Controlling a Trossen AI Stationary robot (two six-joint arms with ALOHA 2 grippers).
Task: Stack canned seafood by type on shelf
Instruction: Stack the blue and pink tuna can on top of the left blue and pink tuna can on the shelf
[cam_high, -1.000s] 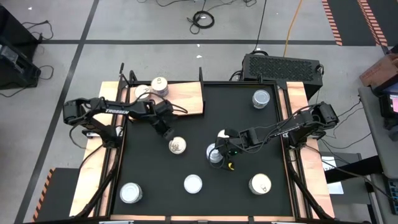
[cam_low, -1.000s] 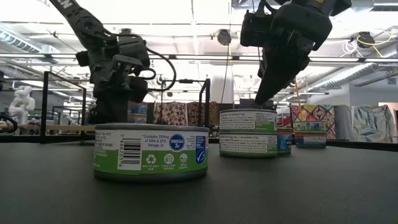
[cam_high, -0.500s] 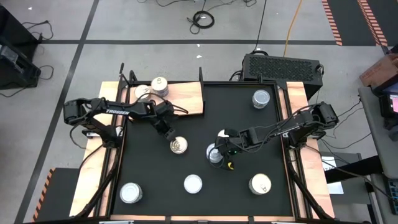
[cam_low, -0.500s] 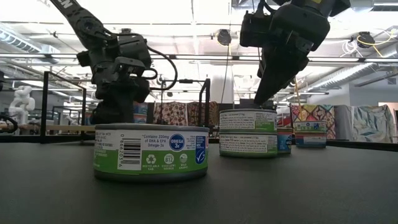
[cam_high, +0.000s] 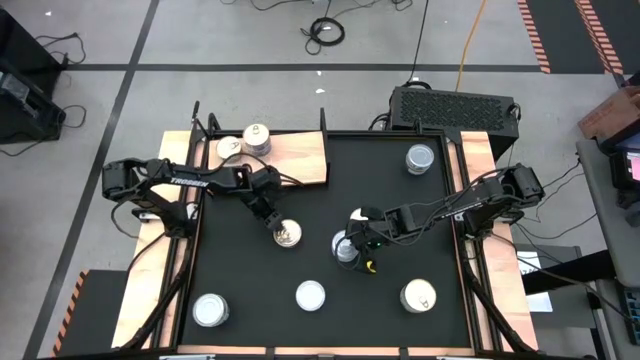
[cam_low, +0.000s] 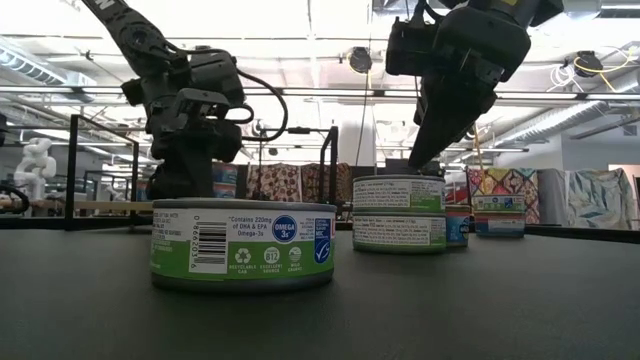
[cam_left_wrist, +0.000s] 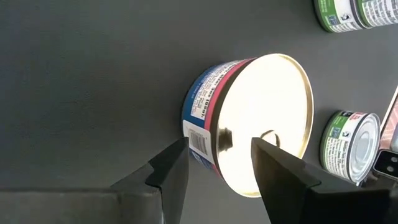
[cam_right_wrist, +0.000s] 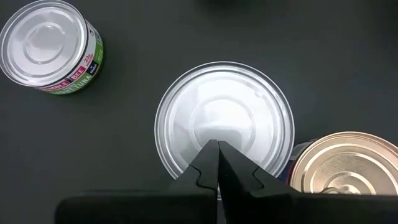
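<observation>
A gold-topped tin (cam_left_wrist: 258, 124) with a blue and pink label stands on the black mat (cam_high: 330, 190), left of the middle. My left gripper (cam_left_wrist: 219, 144) is open just above it, one finger on either side of its near rim. My right gripper (cam_right_wrist: 217, 146) is shut over a white-topped tin (cam_right_wrist: 224, 118). That tin sits on another green-labelled tin (cam_low: 398, 232). Two tins (cam_high: 257, 135) stand on the wooden shelf (cam_high: 300, 158) at the far left. My right gripper's shut fingertips (cam_low: 413, 165) slant down from the table's right onto the middle of the upper tin's top (cam_right_wrist: 214, 127). I cannot tell whether they touch it. The tin sits level on the lower one.
Loose tins stand at the far right (cam_high: 420, 158), near right (cam_high: 418, 295), near middle (cam_high: 310, 295) and near left (cam_high: 211, 310). Another gold-topped tin (cam_right_wrist: 342, 171) shows close beside the stack. Frame posts rise at the shelf's corners.
My left gripper has opened and edged slightly closer to the gold-topped tin, which has shifted slightly to the right. My right gripper has kept still.
</observation>
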